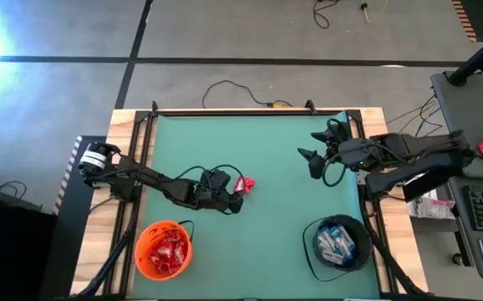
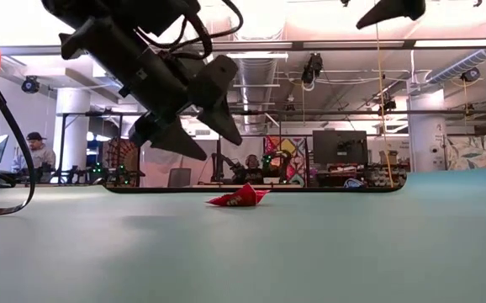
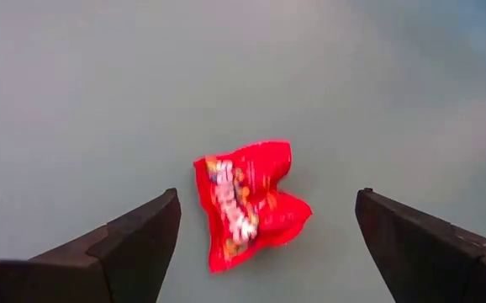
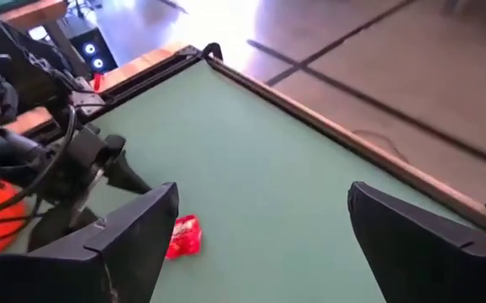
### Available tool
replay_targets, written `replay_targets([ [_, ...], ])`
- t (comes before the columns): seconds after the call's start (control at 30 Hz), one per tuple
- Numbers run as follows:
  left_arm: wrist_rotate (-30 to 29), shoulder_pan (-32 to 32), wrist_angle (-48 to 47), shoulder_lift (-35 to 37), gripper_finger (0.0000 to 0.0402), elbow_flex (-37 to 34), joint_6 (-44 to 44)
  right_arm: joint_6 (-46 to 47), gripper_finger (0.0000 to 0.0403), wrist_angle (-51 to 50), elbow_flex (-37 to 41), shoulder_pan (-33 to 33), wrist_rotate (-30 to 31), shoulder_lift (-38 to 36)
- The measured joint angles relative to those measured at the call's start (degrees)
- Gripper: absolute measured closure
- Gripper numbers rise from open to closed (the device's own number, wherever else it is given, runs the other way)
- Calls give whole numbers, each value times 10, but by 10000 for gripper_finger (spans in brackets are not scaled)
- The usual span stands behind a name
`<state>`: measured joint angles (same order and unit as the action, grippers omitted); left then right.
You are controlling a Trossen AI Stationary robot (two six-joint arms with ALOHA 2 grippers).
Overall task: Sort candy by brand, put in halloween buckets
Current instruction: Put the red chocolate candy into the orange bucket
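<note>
The left tool (image 1: 236, 194) hangs above the green table (image 1: 266, 150) with its fingers spread wide and nothing between them. A single red candy (image 1: 244, 184) lies flat on the table just ahead of its fingertips, not touching them. In the left wrist view this crumpled red wrapper (image 3: 247, 202) sits in the gap framed by the two dark fingers (image 3: 134, 240), nearer to one finger than the other. Its long axis runs roughly along the tool's reach, slightly slanted, so one narrow end points back toward the tool and the other, wider and folded over, points away from it. From table height the red candy (image 2: 240, 197) rests on the surface with its edges curled up, while the left tool (image 2: 201, 114) is above and to one side of it, clear of the table.

The right tool (image 1: 312, 152) waits well apart from the candy, raised over the far right part of the table, its fingers (image 4: 134, 227) also spread and empty. Its wrist camera sees the red candy (image 4: 184, 236) far ahead, beside the left arm.

Behind the left tool, near the table's front edge, stands the orange bucket (image 1: 163, 248), holding red wrapped sweets. The black bucket (image 1: 337, 242) stands at the front right, closer to the right arm, holding blue-and-white wrapped sweets.
</note>
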<state>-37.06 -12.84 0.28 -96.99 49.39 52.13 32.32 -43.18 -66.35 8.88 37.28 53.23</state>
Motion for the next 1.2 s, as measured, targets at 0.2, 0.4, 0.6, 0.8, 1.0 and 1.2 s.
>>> replay_targets([
  [0.2, -13, -8, 2, -3, 61, -1, -15, 24, 52, -36, 0, 2, -80, -6],
  [0.4, 45, -22, 19, -10, 61, 0, -61, 25, 51, -15, 9, 66, -120, 7],
  [0.6, 52, -44, 17, -11, 60, 7, -137, 73, 68, -32, 10, 138, -62, 41],
  [0.8, 31, 8, 33, -33, 60, 2, -187, 116, 64, -48, 22, 145, -61, 71],
  [1.0, 121, 58, 139, -108, 60, 3, -245, 138, 60, -50, 25, 145, -87, 85],
  [1.2, 112, 81, 183, -177, 61, 14, -224, 174, 66, -70, 28, 145, -118, 84],
])
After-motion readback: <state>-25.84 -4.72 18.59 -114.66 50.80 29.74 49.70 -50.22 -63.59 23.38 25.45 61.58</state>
